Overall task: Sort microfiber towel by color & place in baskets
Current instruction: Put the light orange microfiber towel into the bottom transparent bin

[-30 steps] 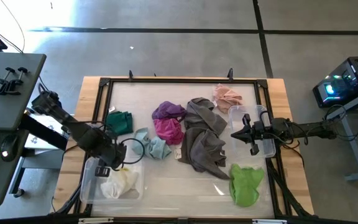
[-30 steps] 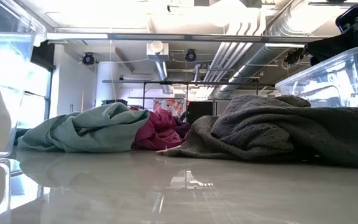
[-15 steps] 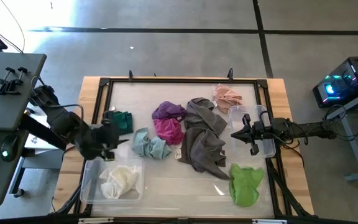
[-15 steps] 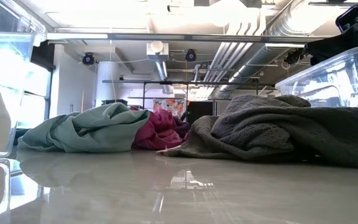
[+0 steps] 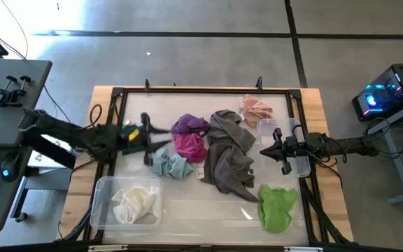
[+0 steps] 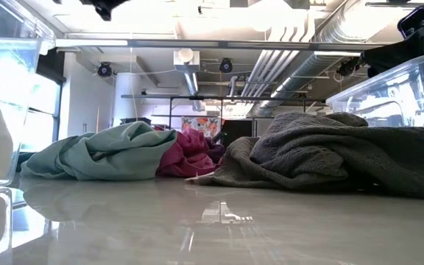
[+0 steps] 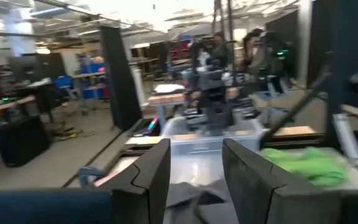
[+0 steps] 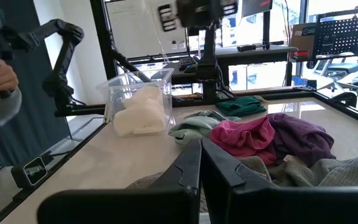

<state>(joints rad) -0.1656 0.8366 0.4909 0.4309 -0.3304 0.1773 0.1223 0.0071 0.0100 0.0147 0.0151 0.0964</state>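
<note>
Left gripper (image 5: 147,140) empty, fingers parted above pale blue towel (image 5: 171,164), grey towel (image 5: 229,161) mid-table, right gripper (image 5: 268,151) clenched above smaller bin (image 5: 301,165), bare table (image 5: 201,206) along front edge.

We see even, bright overhead light in the high view, with soft, short shadows under the cloths and a pale sheen on the table (image 5: 187,203). Only the left gripper (image 5: 147,138) smears there, streaked by motion blur. In the low view the ceiling lights blow out to white along the top, and the glossy tabletop (image 6: 212,228) mirrors them in a hazy band; the nearest surface is soft, out of focus. The left wrist view is blurred throughout, the background smeared, its own fingers (image 7: 151,180) dark and backlit. The right wrist view is sharper, though its windows glare white and the near fingers (image 8: 191,171) are soft.
</note>
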